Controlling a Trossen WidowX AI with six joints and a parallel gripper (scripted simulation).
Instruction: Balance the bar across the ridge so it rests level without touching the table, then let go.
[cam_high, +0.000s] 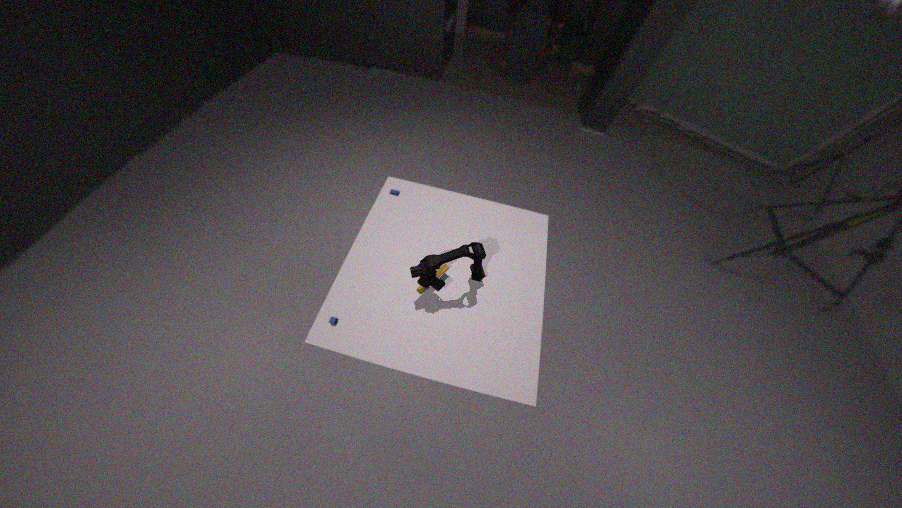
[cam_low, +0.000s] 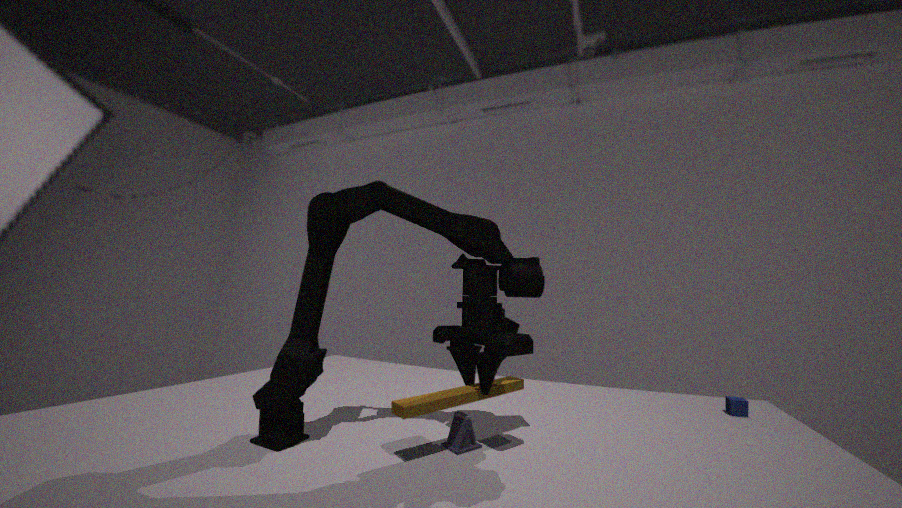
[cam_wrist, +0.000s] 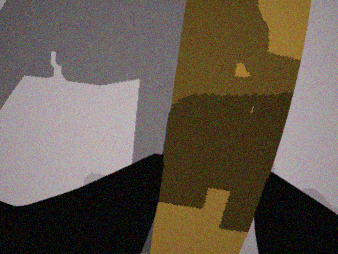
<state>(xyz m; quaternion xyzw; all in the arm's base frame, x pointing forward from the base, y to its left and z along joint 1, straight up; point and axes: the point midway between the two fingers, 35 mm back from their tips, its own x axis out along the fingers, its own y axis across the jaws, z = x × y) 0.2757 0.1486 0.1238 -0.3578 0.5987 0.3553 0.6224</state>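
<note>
Your claw (cam_low: 480, 386) pinches the bar (cam_low: 456, 398) off-centre, just above the ridge (cam_low: 462, 434) mid-bench; shift until the bar's middle sits over the crest, lower level, then release gently.

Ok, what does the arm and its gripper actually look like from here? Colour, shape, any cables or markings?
The arm is matte black all over: a blocky base, slim rounded links and a drum-shaped wrist joint. The gripper is black too, with a wide crossbar carrying two fingers that taper to points. No cables, labels or markings can be made out in this dim light.
</note>
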